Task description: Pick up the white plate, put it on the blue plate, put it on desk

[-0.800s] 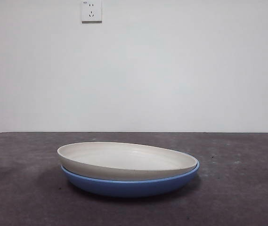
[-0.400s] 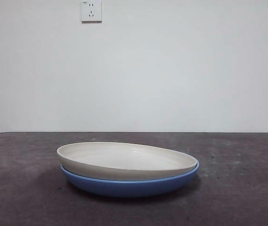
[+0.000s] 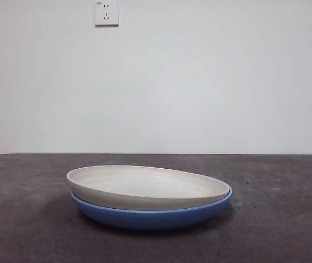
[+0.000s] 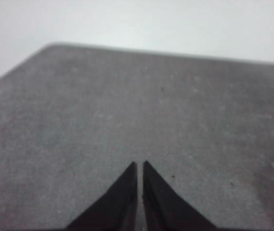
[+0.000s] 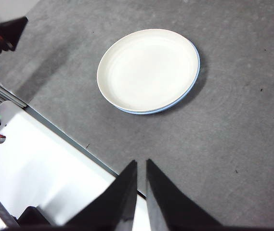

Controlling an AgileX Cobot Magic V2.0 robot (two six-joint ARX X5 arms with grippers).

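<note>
White plate [image 3: 145, 186] lying in blue plate [image 3: 156, 216], slightly tilted, on desk [image 3: 287, 230]. Left gripper [image 4: 140, 166] and right gripper [image 5: 141, 163] hanging with jaws closed, holding nothing, both away from 2 plates.

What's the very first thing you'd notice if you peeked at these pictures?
The white plate sitting inside the blue plate, stacked in the middle of the dark desk; from the right wrist view only a thin blue edge peeks out. Next, the right gripper hangs high above the desk's near edge, away from the plates, fingers nearly together. The left gripper hangs over bare desk, fingers also nearly shut.
</note>
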